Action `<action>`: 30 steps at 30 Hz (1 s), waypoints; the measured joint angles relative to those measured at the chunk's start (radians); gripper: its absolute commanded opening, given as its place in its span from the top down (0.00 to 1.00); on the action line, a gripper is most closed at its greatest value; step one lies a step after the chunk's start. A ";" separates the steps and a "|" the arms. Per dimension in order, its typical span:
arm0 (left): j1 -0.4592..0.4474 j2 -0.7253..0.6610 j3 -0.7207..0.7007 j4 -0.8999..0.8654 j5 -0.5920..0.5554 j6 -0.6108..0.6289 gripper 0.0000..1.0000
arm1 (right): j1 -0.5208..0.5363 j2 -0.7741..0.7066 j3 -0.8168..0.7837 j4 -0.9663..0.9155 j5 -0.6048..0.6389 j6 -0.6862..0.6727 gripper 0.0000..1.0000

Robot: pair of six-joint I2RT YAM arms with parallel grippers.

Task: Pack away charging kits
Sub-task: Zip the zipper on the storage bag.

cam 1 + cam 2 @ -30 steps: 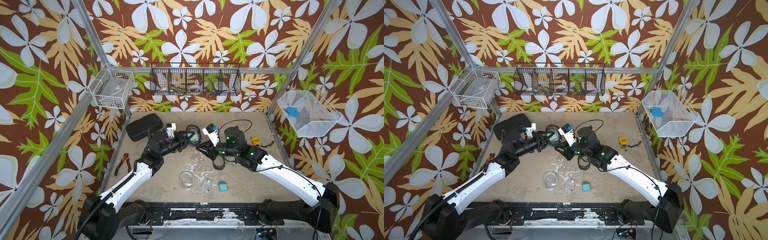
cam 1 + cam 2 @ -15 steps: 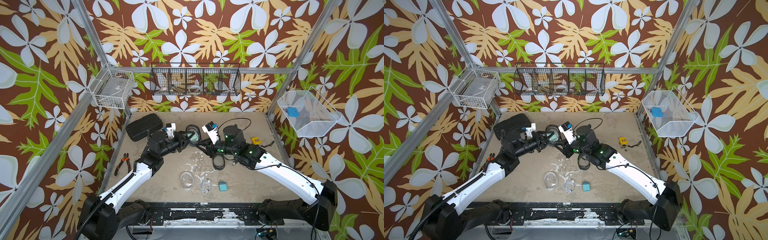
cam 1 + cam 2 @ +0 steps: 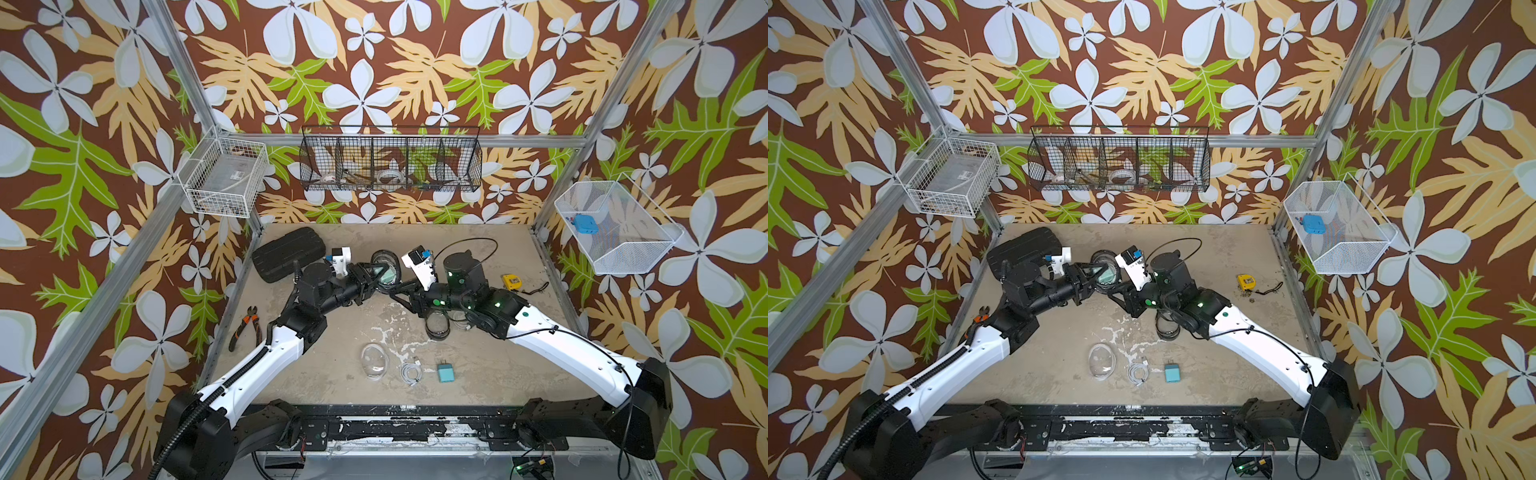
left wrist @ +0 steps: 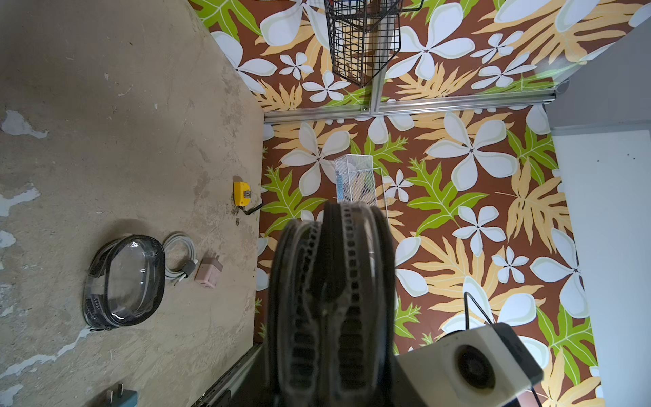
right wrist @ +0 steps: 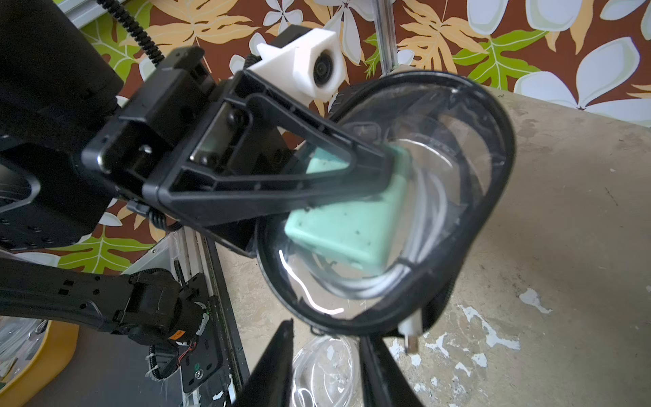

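My left gripper (image 3: 376, 274) is shut on a black-rimmed oval pouch (image 5: 387, 211), held above the table's back middle; one finger (image 5: 281, 183) presses its clear face. Inside lie a mint plug (image 5: 345, 225) and a coiled white cable (image 5: 370, 285). My right gripper (image 5: 327, 331) stands open just under the pouch's rim, touching nothing. Near the front lie a clear pouch (image 3: 375, 361), a white cable (image 3: 411, 371) and a teal plug (image 3: 446, 371). Under the right arm sit a second black-rimmed pouch (image 4: 125, 280), a cable (image 4: 179, 259) and a pink plug (image 4: 208, 272).
A black ribbed hard case (image 3: 289, 253) lies at the back left, pliers (image 3: 245, 326) by the left edge, a yellow tape measure (image 3: 511, 281) at the right. Wire baskets hang on the walls: white left (image 3: 224, 183), black at the back (image 3: 390, 160), white right (image 3: 615, 228) with a blue block.
My right gripper's jaws have spread apart below the pouch. The left arm and the pouch have stayed in place.
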 measured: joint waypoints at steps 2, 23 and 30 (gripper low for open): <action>0.000 -0.003 0.000 0.000 -0.004 -0.003 0.88 | 0.000 -0.010 -0.010 0.001 -0.005 0.000 0.65; 0.000 -0.004 0.000 0.001 -0.016 -0.003 0.88 | 0.000 0.032 0.029 0.008 -0.004 0.000 0.69; 0.000 -0.004 0.000 0.000 -0.016 -0.003 0.88 | 0.000 0.024 0.011 0.015 -0.004 0.000 0.68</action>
